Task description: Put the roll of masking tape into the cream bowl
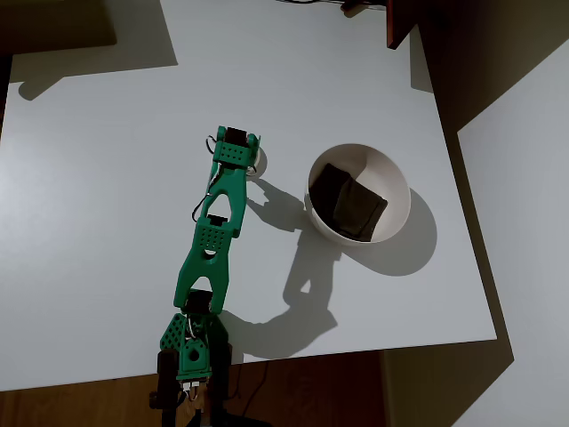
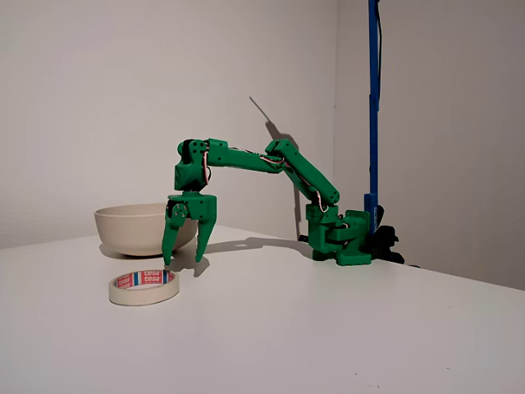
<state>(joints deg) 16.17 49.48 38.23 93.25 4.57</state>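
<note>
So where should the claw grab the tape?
Probably on the rim. The tape lies flat on the table with its wide hole facing up, so the open claw could come straight down, one finger in the hole and one outside, and pinch the wall.

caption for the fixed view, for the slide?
Green arm's open gripper hovers just above the roll of masking tape, cream bowl behind.

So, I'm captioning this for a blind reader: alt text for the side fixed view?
A green robot arm points its open tool down just behind a roll of masking tape lying flat on a white table. A cream bowl stands behind them.
</note>
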